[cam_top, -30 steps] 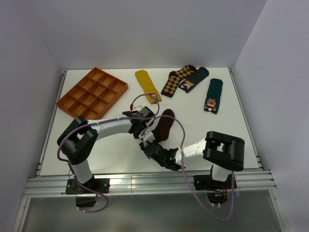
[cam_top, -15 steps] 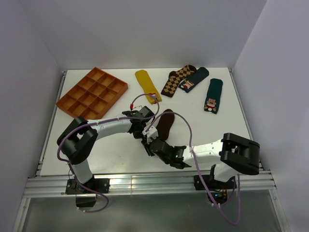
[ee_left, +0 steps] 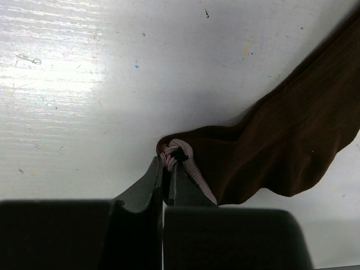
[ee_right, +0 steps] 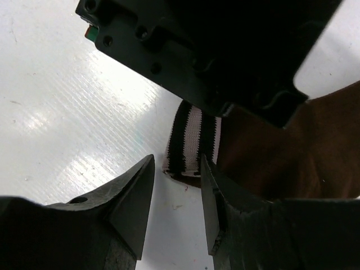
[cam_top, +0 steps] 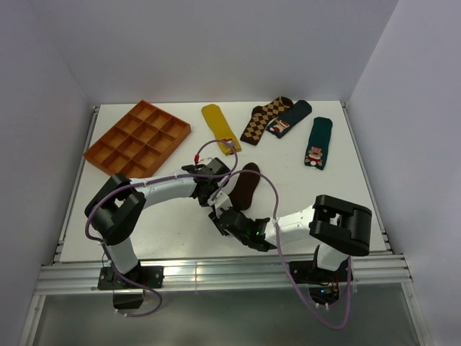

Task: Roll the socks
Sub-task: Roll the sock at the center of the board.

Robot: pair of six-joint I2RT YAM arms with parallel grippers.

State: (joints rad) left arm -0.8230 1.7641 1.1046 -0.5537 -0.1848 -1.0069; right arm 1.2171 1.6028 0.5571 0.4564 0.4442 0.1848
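Fig. 1. Hazards at the cuff, both arms engaged. The dark brown sock (cam_top: 245, 186) lies flat near the middle of the tabletop (cam_top: 324, 194), toe toward the far side, its cream-striped cuff toward me. My left gripper (ee_left: 167, 163) is closed on a small bunched fold of the cuff's edge; my right gripper (ee_right: 176, 169) stands open with its 2 fingers either side of the striped corner, not yet gripping. I judge 3 risks. (a) The left pinch holds very little fabric, so any pull along the sock could draw the fold out and flatten the cuff. (b) The right fingers sit low at the cuff's corner; closing there might catch only 1 layer, or scrape the tabletop and push the corner away. (c) The 2 grippers work just beside each other, the left one's body looming over the right wrist view, so a careless turn to begin the roll could knock them together.
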